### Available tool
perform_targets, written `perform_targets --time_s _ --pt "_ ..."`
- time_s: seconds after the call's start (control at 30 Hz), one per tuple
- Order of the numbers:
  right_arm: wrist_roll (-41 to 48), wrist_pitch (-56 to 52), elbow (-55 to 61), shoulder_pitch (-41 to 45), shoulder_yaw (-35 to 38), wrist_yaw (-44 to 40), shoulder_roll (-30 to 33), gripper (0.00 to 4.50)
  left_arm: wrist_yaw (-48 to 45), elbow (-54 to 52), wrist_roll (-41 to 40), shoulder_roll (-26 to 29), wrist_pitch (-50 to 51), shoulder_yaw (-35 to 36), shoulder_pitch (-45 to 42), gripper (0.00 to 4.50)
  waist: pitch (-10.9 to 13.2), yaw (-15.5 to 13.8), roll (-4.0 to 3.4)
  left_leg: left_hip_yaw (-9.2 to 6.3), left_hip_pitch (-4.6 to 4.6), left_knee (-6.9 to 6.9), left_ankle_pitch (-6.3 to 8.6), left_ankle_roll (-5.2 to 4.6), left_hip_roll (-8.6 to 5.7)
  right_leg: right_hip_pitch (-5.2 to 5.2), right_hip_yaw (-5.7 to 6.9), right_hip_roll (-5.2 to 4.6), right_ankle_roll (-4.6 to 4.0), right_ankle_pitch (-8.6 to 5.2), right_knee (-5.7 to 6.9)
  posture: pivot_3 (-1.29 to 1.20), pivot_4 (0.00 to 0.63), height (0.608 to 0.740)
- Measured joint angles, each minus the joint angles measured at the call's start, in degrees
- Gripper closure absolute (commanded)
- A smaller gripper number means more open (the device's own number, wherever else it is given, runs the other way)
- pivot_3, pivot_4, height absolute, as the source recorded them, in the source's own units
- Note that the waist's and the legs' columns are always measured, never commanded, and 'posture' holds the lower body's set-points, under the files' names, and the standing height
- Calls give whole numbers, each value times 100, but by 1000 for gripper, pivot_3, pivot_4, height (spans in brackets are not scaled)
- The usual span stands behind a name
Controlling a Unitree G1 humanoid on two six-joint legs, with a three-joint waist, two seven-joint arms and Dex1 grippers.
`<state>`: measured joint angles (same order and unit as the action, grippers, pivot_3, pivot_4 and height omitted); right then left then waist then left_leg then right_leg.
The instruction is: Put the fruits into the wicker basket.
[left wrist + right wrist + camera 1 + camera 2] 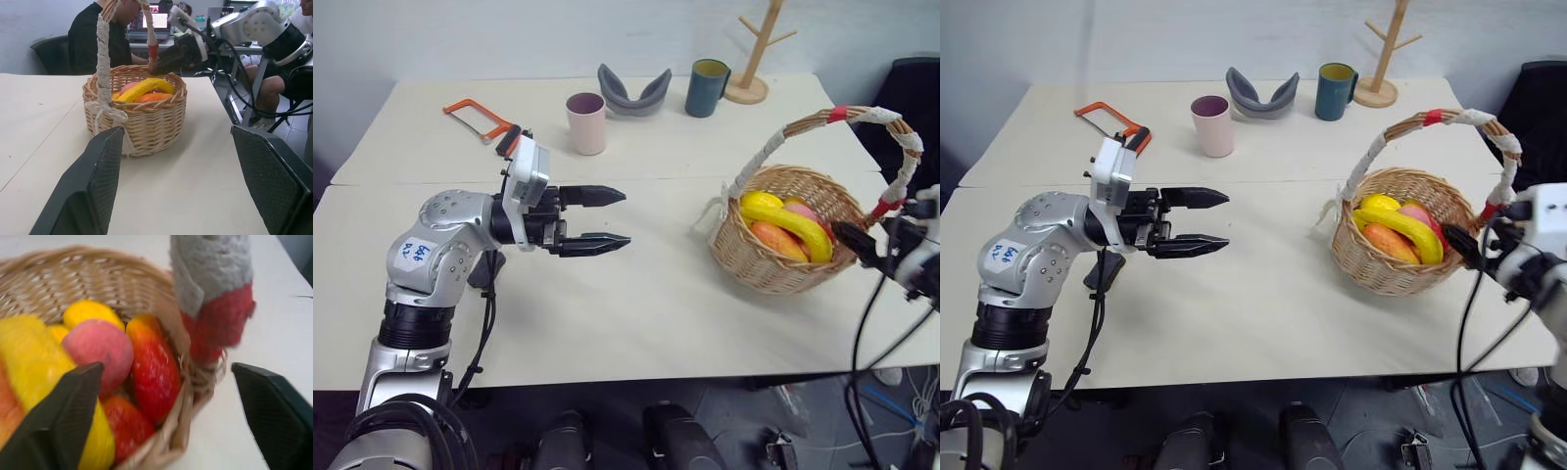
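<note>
Left gripper (pixel 607 217) jaws spread, wicker basket (pixel 759 269) holding banana (pixel 793 226), peach (pixel 99 350), right gripper (pixel 161 418) jaws spread

Basket (pixel 773 264): round tan wicker, upright on the desk's right side; tall arched handle (pixel 862 116) wrapped in white cloth with red tape bands. Banana (pixel 793 223): long, curved, yellow, lying across the top of the fruit inside. Peach (pixel 98 348): round, pink-red, inside beside the banana.

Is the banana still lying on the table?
No, the banana lies inside the basket, on top of the other fruit.
</note>
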<state>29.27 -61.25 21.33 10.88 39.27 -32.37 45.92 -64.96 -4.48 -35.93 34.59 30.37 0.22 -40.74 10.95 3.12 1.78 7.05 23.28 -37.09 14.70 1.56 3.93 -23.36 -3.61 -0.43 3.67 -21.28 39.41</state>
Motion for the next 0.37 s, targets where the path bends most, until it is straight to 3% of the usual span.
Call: perform_targets --time_s 0.17,0.27,0.37 --pt "628 -271 404 -1727 1542 -1625 952 27 -113 78 17 37 -41 -17 -14 841 0 -50 1 -32 -29 -1 5 -9 -4 68 11 7 12 -4 -37 0 150 740" --pt "799 -393 205 -2198 2431 -2216 1203 27 -144 83 19 40 -46 -15 -8 841 1 -12 3 -29 -71 5 19 -31 -6 118 8 4 21 0 -64 0 150 740" --pt "867 -396 14 -2418 2758 -2473 1207 27 -143 86 20 26 -46 -14 -8 841 3 9 7 -36 -115 15 30 -28 -2 176 14 7 22 0 -99 0 150 740"
